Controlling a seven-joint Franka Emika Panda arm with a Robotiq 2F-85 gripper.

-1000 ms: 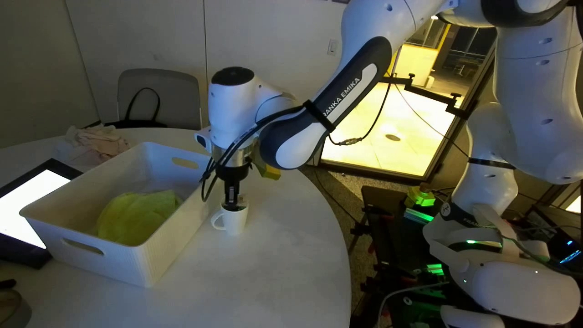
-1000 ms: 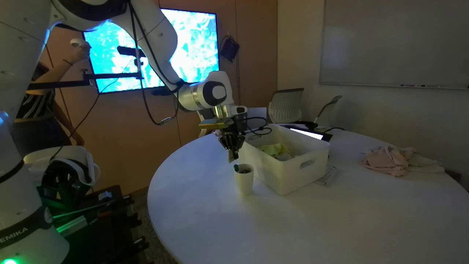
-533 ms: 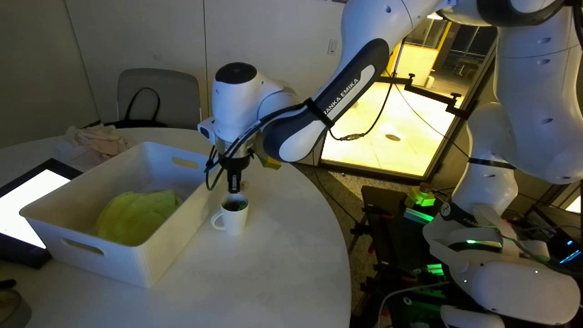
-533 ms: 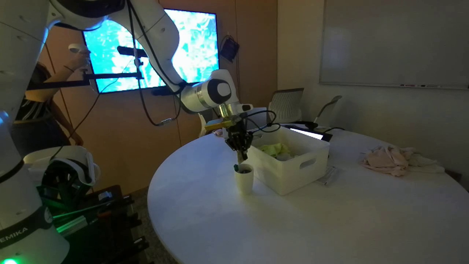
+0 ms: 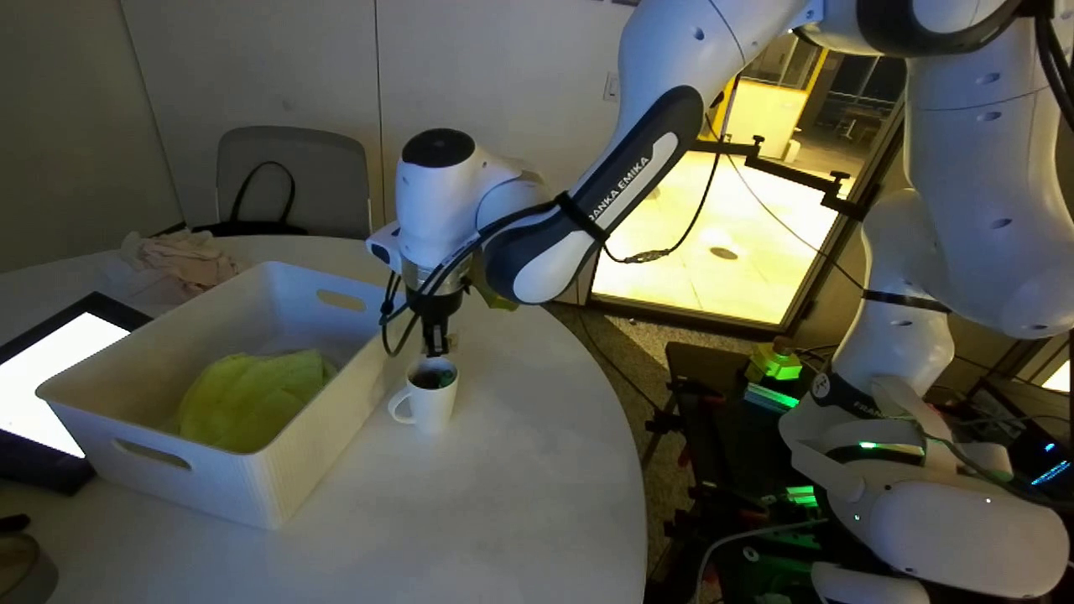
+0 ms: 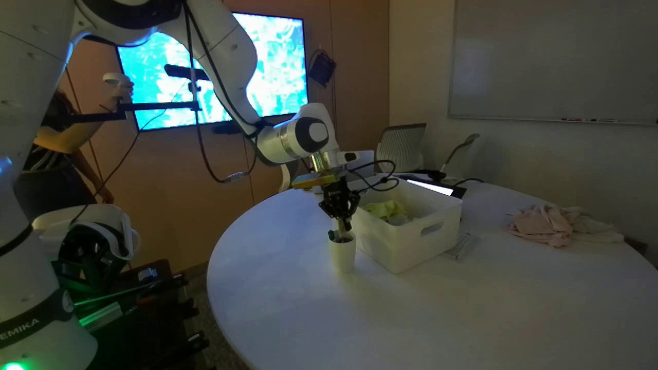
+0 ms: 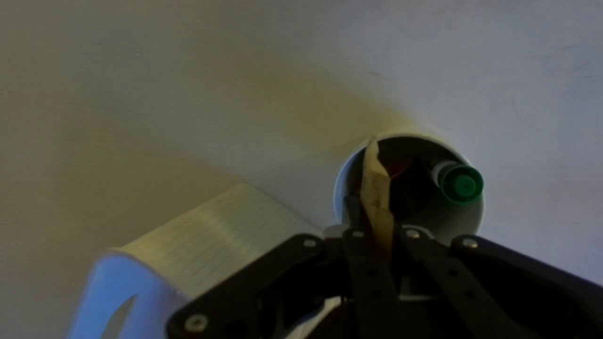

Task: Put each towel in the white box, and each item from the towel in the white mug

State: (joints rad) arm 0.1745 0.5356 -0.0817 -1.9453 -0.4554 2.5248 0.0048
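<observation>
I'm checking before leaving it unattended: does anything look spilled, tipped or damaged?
Nothing stands out. The white mug and white box stand upright, and no spill shows on the visible tabletop. A green-capped item in the mug seems to belong there.

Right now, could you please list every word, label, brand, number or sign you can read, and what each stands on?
"ANKA EMIKA": forearm, start cut off at the strap.
"EMIKA": lower arm, in an exterior view.
"FRAN", rest unclear: lower arm, in an exterior view.
Too small to read: blue marks on the dark panel.
Tablet, wall screen, box and mug: nothing legible.
</observation>
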